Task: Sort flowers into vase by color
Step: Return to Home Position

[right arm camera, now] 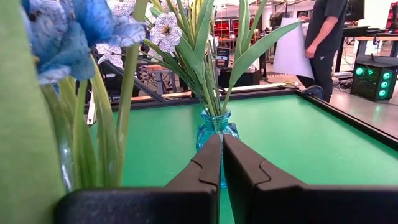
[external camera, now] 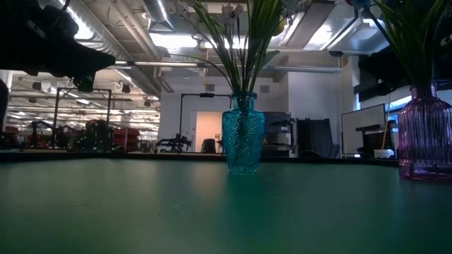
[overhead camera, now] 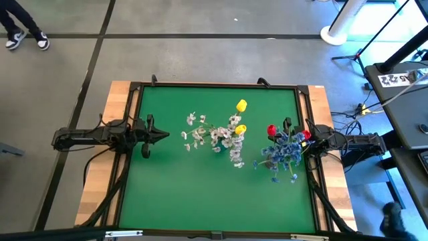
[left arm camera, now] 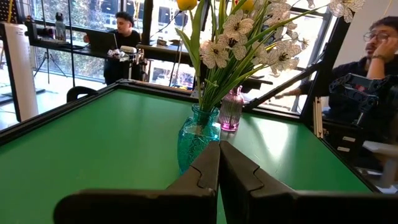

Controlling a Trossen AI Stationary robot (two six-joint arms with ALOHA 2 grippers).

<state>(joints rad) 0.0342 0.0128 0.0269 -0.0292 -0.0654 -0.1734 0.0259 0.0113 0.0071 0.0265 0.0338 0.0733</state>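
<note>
1. Flowers, first lot: white sprigs [overhead camera: 214,137] and yellow tulips [overhead camera: 241,105] stood in the teal vase [external camera: 244,141], near the middle of the green mat [overhead camera: 200,194].
2. Flowers, second lot: blue sprigs [overhead camera: 284,154] and red tulips [overhead camera: 271,130] stood in the purple vase [external camera: 424,141], close to the mat's right edge. Sorting was judged complete.
3. Right gripper [right arm camera: 221,140]: fingers pressed together, holding nothing. It was just beside the purple vase, with blue blossoms and leaves hanging over it.
4. Left gripper [overhead camera: 164,135]: fingers pressed together, empty. It was at the mat's left side, well apart from both vases.
5. Hazard: a sideways or upward move of the right arm could have snagged the overhanging stems and dragged or tipped the purple vase. Both vases looked tall and top-heavy with long stems, so a light knock might have toppled one.
6. Surface: the flat green mat sat inside a black frame [overhead camera: 134,134] on a wooden table [overhead camera: 100,194].
7. Room: the grey floor [overhead camera: 200,20] carried dark lines. One person [left arm camera: 367,68] sat beyond the table, another [left arm camera: 121,43] sat at a far desk, and a third [right arm camera: 323,37] stood holding a white sheet.
</note>
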